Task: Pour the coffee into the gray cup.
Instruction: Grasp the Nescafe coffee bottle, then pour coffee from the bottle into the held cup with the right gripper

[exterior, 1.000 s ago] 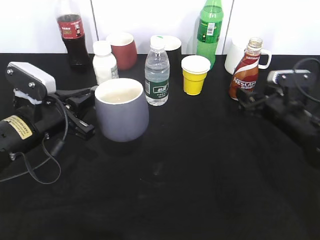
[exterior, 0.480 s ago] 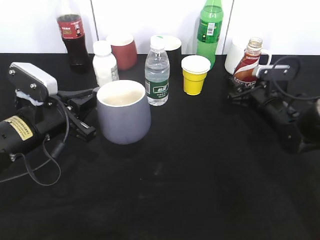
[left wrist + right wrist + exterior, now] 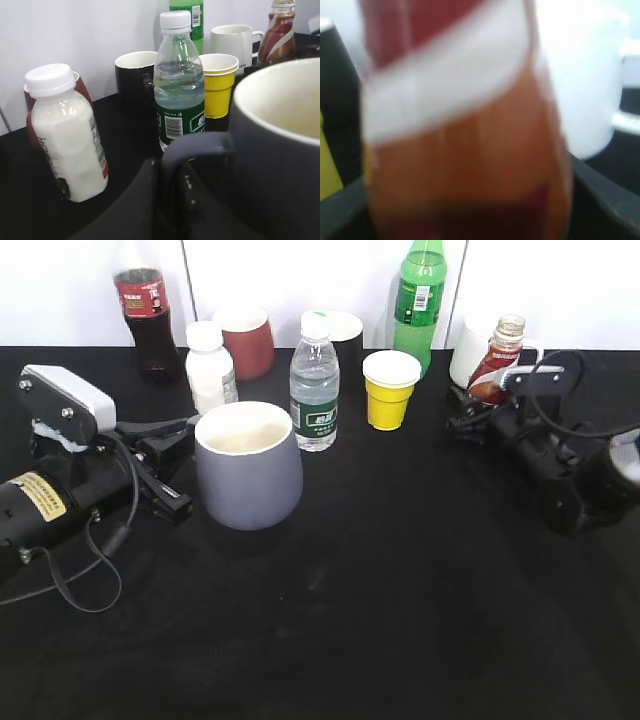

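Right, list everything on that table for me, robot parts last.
coffee bottle: 1, red-brown and white, back right
gray cup: 1, blue-gray, front left
water bottle: 1, clear, green label, centre
yellow cup: 1, centre right
white bottle: 1, back left
dark red cup: 1, back
black mug: 1, back
green bottle: 1, back
cola bottle: 1, back left
white mug: 1, back right
left gripper: at cup handle
right gripper: around coffee bottle
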